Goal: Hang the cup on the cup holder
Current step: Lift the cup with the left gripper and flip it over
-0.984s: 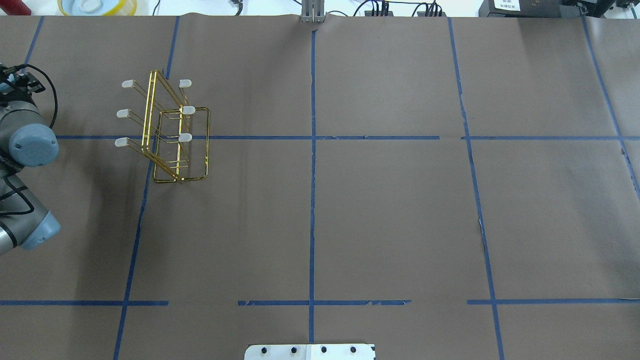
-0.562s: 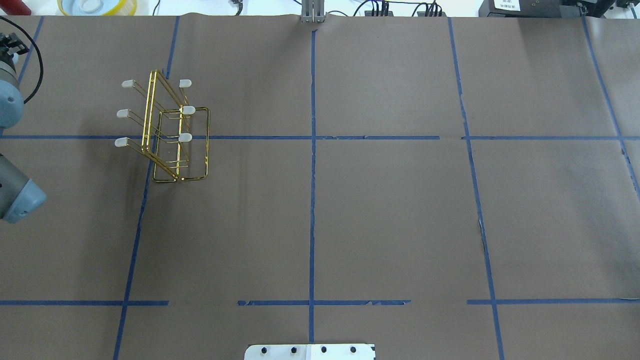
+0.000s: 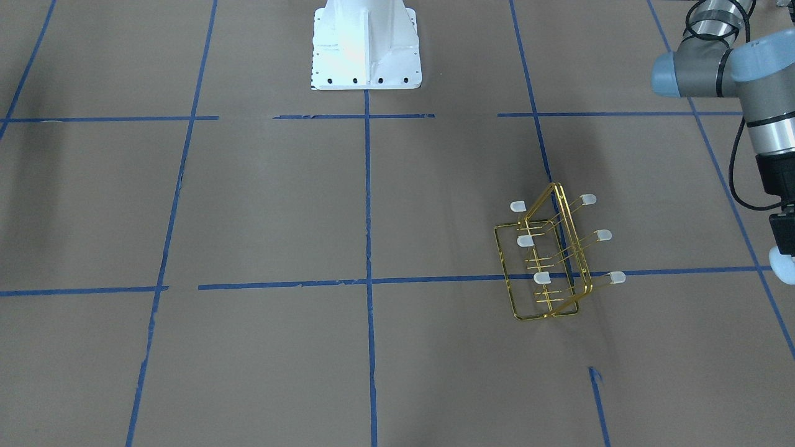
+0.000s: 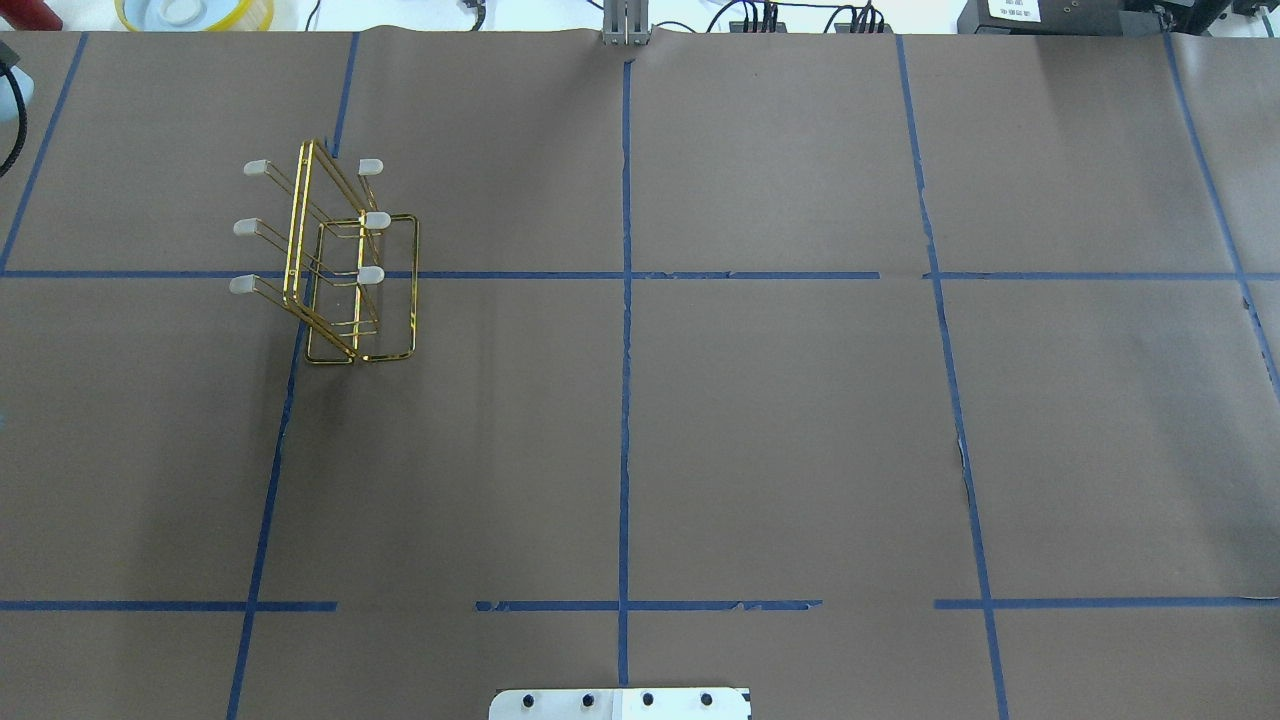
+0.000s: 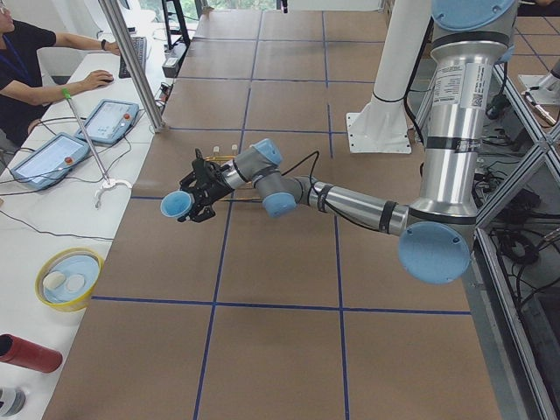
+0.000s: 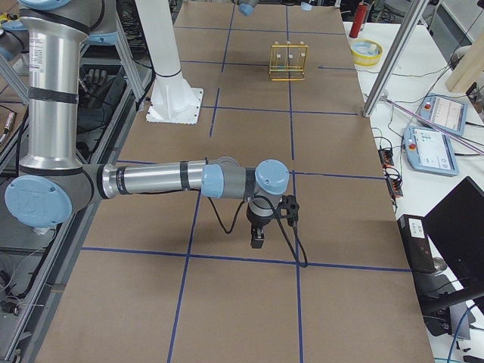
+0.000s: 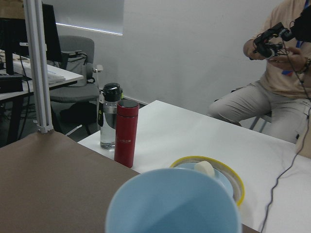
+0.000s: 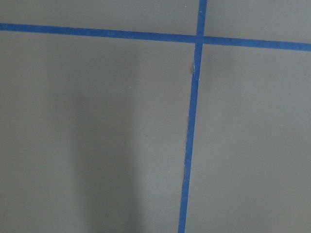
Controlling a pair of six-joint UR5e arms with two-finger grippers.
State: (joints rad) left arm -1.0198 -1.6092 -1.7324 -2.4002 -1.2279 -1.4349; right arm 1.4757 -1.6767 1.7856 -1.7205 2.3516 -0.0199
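The pale blue cup (image 5: pixel 178 206) is held sideways in my left gripper (image 5: pixel 192 201), above the table's left end. Its open rim (image 7: pixel 172 204) fills the bottom of the left wrist view. It also shows at the right edge of the front view (image 3: pixel 781 264). The gold wire cup holder (image 4: pixel 330 260) stands on the table with white-capped prongs and nothing on them; it also shows in the front view (image 3: pixel 553 261). The cup is to the holder's left, apart from it. My right gripper (image 6: pixel 257 236) points down over bare table, far from both; it is open and empty.
Off the table's far left corner are a yellow-rimmed bowl (image 7: pixel 214 170), a red bottle (image 7: pixel 126 132) and a clear bottle (image 7: pixel 109 121). A metal post (image 7: pixel 36 63) stands at that corner. The robot's white base (image 3: pixel 366 43) is at mid-table. Operators sit beyond the far edge.
My left arm has swung left and away, almost out of the overhead view; only a sliver stays at its top left edge. The cup holder has not moved.
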